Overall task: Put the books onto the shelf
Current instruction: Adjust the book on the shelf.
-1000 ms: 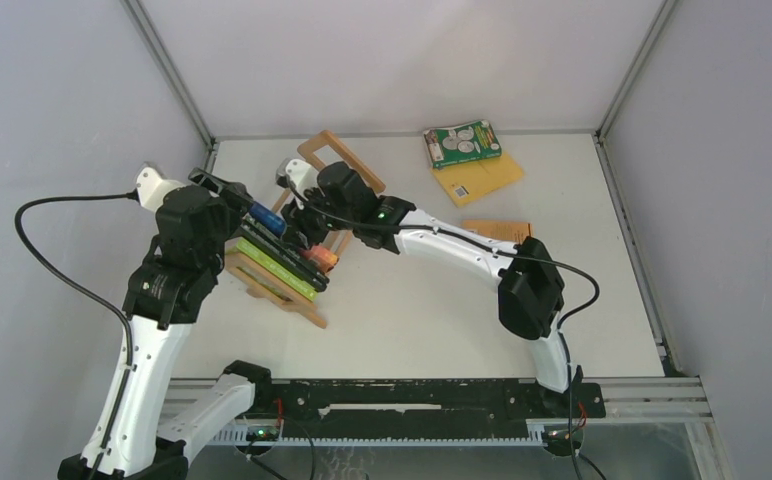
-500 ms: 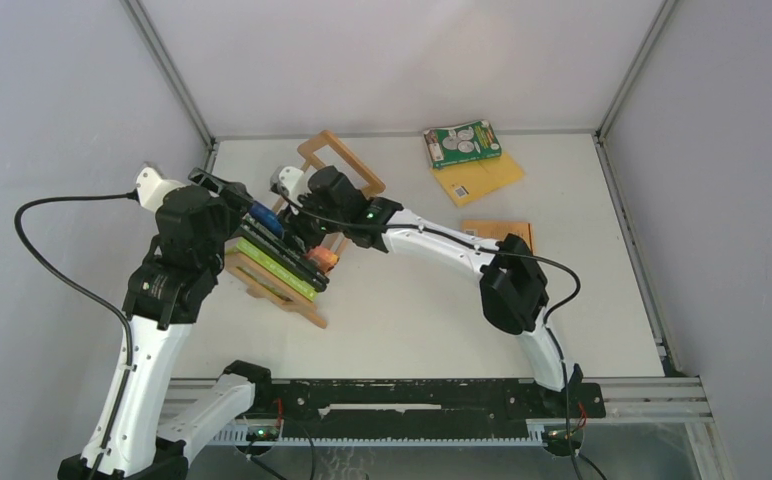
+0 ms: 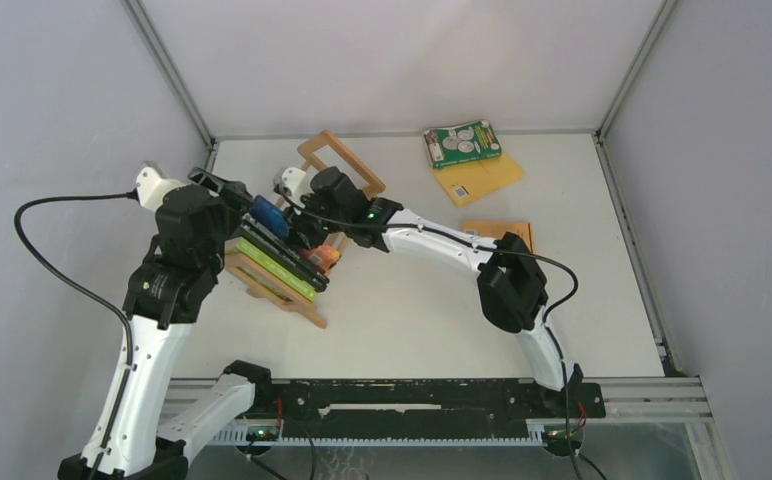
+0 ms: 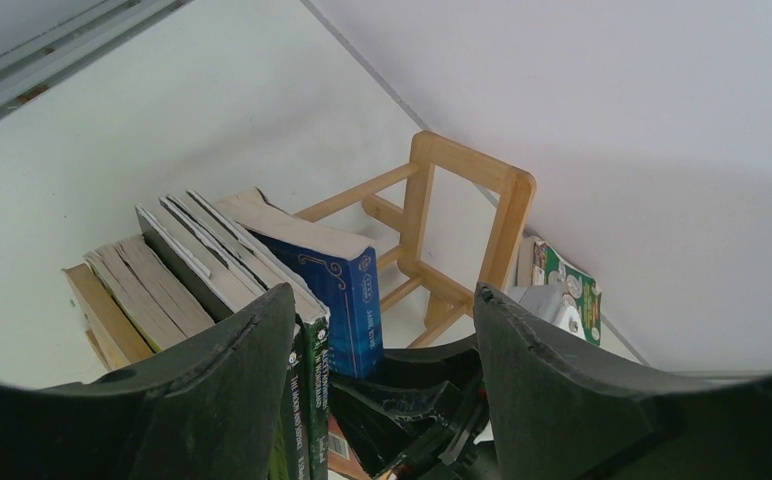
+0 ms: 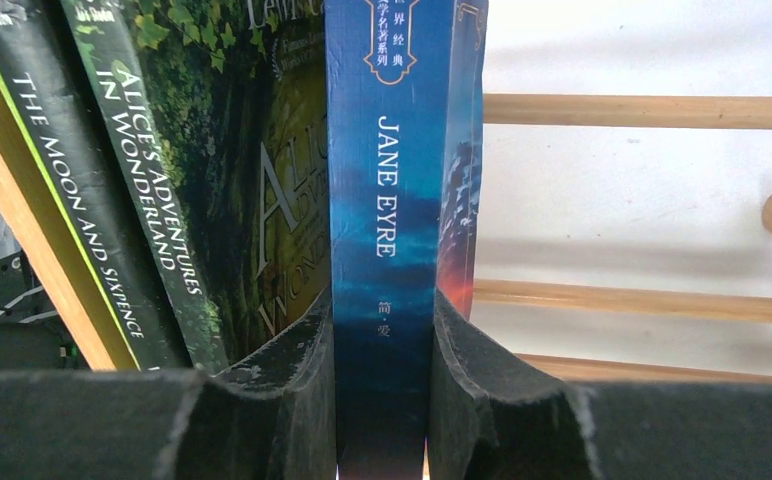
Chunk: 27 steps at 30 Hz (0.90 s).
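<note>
The light-wood shelf (image 3: pixel 340 160) lies angled at the table's back left, its slats (image 5: pixel 642 110) showing behind the books. Several books stand in it: a lime-green one (image 3: pixel 277 270), two dark ones (image 5: pixel 72 200) (image 5: pixel 222 170) and a blue book (image 5: pixel 382 200) at the row's open end. My right gripper (image 5: pixel 382 330) is shut on the blue book's spine, a finger (image 5: pixel 297 370) pressed on each side. Hovering over the row's top edges (image 4: pixel 262 250), my left gripper (image 4: pixel 382 340) is open and holds nothing. A green book with white circles (image 3: pixel 462 143) lies on a yellow-orange one (image 3: pixel 482 178) at the back.
Another flat orange book (image 3: pixel 497 230) lies beside my right arm's elbow. The enclosure's grey walls and metal corner posts (image 3: pixel 177 80) stand close behind the shelf. My two arms almost meet over the shelf (image 4: pixel 467 200).
My right gripper's jaws have closed onto the blue book, and that arm has shifted slightly left. The left arm has stayed still.
</note>
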Each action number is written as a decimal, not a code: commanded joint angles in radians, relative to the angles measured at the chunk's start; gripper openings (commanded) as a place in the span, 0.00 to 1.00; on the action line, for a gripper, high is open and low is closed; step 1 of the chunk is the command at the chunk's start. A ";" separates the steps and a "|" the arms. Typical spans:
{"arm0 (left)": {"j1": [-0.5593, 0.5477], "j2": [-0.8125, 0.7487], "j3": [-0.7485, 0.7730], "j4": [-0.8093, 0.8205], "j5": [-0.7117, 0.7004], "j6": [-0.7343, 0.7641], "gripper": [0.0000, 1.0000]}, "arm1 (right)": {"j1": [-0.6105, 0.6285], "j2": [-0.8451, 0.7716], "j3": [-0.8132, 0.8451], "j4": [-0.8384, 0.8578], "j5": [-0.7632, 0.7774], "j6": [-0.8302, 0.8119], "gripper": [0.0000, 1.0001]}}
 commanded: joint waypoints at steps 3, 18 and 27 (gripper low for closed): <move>-0.004 0.012 0.006 0.041 -0.012 -0.006 0.70 | -0.021 -0.149 -0.122 0.227 0.021 0.029 0.00; -0.004 0.028 0.015 0.056 -0.008 0.002 0.69 | -0.008 -0.219 -0.316 0.576 0.095 0.088 0.00; -0.005 0.012 -0.023 0.121 -0.003 0.045 0.70 | 0.019 -0.161 -0.303 0.637 0.140 0.071 0.00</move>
